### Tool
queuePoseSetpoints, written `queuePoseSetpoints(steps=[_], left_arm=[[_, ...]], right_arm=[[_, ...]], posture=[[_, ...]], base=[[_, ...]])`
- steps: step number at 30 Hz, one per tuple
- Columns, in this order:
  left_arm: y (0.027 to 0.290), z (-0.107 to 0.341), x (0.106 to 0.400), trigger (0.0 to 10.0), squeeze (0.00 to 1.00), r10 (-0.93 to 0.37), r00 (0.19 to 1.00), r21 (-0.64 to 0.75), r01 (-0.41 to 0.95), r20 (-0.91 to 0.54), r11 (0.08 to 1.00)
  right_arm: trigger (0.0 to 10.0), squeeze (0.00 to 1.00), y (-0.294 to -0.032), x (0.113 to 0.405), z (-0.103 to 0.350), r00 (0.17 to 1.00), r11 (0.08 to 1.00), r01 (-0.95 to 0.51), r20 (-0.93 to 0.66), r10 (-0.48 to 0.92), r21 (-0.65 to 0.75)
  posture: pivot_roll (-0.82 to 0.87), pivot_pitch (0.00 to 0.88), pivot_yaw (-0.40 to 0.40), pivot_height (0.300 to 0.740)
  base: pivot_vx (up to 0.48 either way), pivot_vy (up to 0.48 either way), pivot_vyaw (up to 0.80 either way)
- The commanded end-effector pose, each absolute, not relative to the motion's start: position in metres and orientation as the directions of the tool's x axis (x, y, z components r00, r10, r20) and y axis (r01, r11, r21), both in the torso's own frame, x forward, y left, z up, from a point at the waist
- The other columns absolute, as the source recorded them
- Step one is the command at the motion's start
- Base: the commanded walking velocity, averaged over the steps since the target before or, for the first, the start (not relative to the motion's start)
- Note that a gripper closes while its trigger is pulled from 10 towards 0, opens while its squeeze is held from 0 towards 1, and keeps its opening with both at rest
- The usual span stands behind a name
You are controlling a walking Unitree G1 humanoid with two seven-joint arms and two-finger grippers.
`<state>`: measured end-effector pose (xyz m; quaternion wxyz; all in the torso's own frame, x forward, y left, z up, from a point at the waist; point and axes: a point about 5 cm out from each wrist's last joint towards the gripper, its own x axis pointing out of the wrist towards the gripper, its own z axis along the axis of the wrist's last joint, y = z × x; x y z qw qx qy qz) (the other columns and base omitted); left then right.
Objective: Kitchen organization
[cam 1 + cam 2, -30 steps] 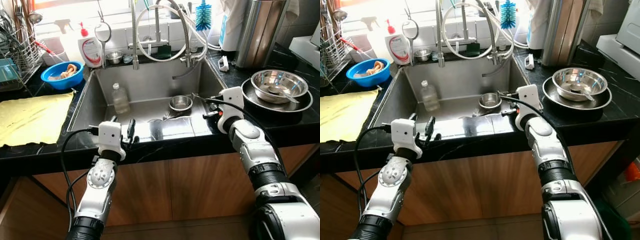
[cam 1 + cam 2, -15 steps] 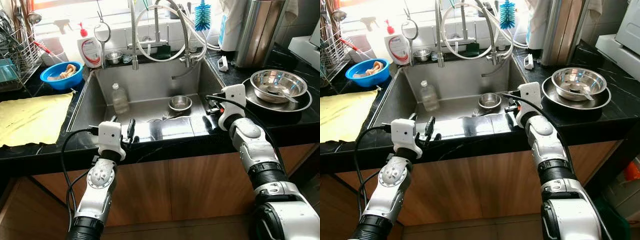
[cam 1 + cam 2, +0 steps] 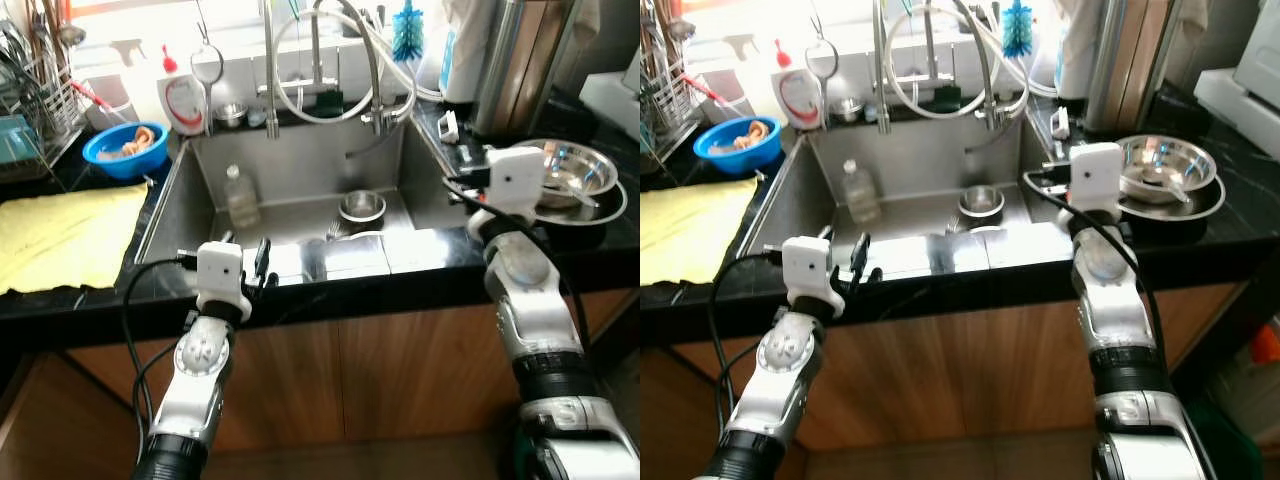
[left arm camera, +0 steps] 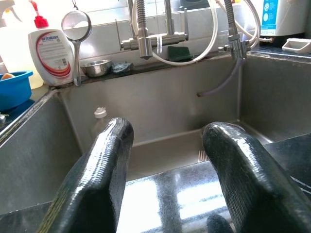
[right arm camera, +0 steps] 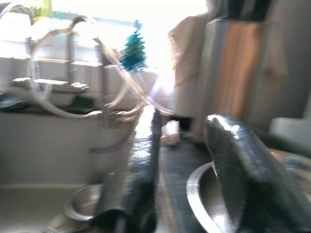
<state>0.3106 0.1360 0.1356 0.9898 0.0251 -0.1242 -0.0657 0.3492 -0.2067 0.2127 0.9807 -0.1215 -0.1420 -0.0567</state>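
A white soap bottle (image 4: 51,56) with a red pump is standing behind the sink, and its label is showing a brand word that seems to read "antabax" above a red swoosh. A white and blue container (image 4: 273,19) is carrying small print too tiny to read.

Steel sink (image 3: 190,190) centre of black tabletop (image 3: 90,300); clear plastic bottle (image 3: 240,197) and small steel bowl (image 3: 361,206) inside. Yellow cloth (image 3: 65,235) left, blue bowl (image 3: 124,148) behind it. Large steel bowl (image 3: 575,168) right.
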Motion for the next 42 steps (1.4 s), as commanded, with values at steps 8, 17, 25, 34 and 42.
queuePoseSetpoints(steps=[8,17,25,34,42], left_arm=[[0.139,0.133,0.313,10.0,0.00,-0.133,0.965,0.081,0.117,0.225,0.990],[0.137,0.134,0.314,10.0,0.00,-0.143,0.963,0.084,0.127,0.229,0.988],[0.139,0.134,0.313,10.0,0.00,-0.140,0.963,0.088,0.123,0.231,0.989],[0.140,0.133,0.313,10.0,0.00,-0.146,0.963,0.092,0.128,0.227,0.987],[0.139,0.132,0.313,10.0,0.00,-0.146,0.964,0.092,0.128,0.223,0.987]], right_arm=[[10.0,1.00,-0.259,0.315,0.238,0.895,0.906,0.355,0.364,-0.259,-0.229],[10.0,0.00,-0.267,0.311,0.225,0.926,0.902,0.344,0.255,-0.280,-0.260],[10.0,0.00,-0.260,0.318,0.225,0.958,0.919,0.248,0.219,-0.185,-0.308],[10.0,0.00,-0.277,0.316,0.213,0.957,0.899,0.288,0.114,-0.265,-0.329],[10.0,0.00,-0.275,0.316,0.208,0.961,0.901,0.277,0.079,-0.267,-0.333]], posture=[[-0.18,0.000,0.107,0.740],[-0.18,0.000,0.113,0.740],[-0.17,0.000,0.111,0.740],[-0.17,0.000,0.118,0.740],[-0.17,0.000,0.118,0.740]], base=[[0.000,0.000,0.00],[0.000,0.000,0.00],[0.000,0.000,0.00],[0.000,0.000,0.00],[0.000,0.000,0.00]])
